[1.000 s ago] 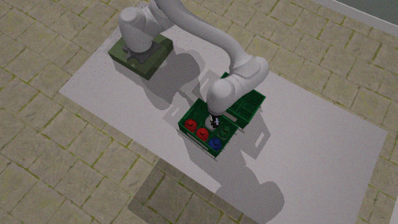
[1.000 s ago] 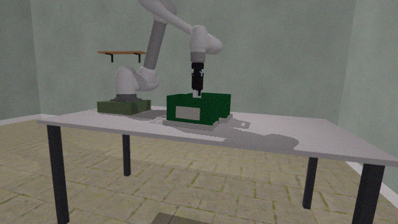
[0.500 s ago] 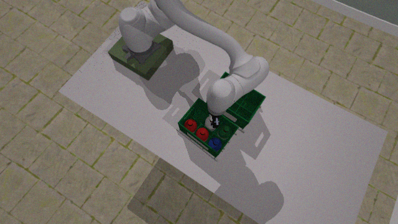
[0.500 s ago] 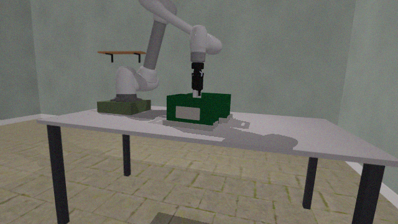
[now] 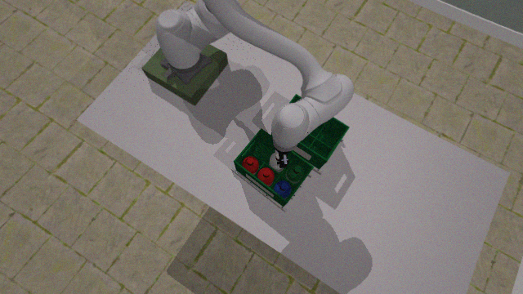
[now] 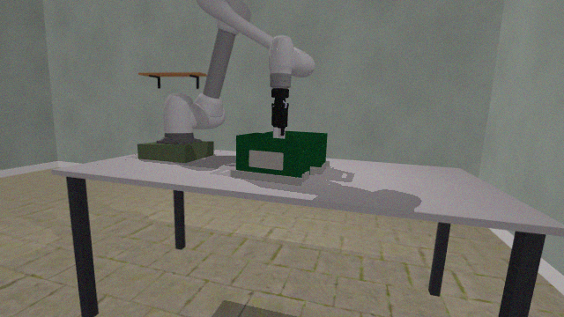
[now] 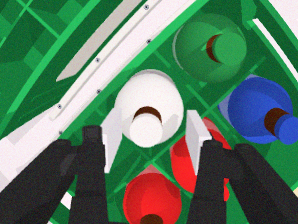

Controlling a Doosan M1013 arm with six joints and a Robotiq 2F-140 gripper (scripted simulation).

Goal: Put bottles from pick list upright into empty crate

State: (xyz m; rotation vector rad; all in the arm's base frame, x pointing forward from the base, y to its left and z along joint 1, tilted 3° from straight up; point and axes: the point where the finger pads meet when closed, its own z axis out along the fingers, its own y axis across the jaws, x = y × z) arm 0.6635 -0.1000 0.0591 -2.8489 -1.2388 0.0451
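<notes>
White bottle (image 5: 274, 162) (image 7: 150, 100) between parted fingers.
The gripper (image 5: 281, 160) (image 6: 279, 132) (image 7: 154, 124) is unclenched over the near crate (image 5: 302, 178) (image 6: 308, 151) (image 7: 167, 31), with red (image 5: 265, 175) (image 7: 152, 195), blue (image 5: 282, 189) (image 7: 257, 107) and green bottles (image 5: 294, 173) (image 7: 205, 55) around.

Open above, but tight within the bottle crate (image 5: 239, 168) (image 6: 304, 154) (image 7: 172, 27). Only slim gaps between the claw (image 5: 282, 159) (image 6: 279, 132) (image 7: 154, 141) and the cap of the white bottle (image 5: 275, 162) (image 7: 150, 97), on either side. Close under one finger, partly hidden by it: the middle red bottle (image 5: 265, 176) (image 7: 182, 165). Crowded around by the other red bottle (image 5: 250, 164) (image 7: 152, 196), the green bottle (image 5: 295, 173) (image 7: 200, 57) and the blue bottle (image 5: 282, 189) (image 7: 252, 107). Roomier at the bottle-free corner, beyond the outer red bottle. Just outside, bounded by the second crate (image 5: 319, 161) (image 7: 22, 95), with low dividers across the visible cells; elsewhere hidden under the arm (image 5: 290, 122) (image 6: 281, 57).
</notes>
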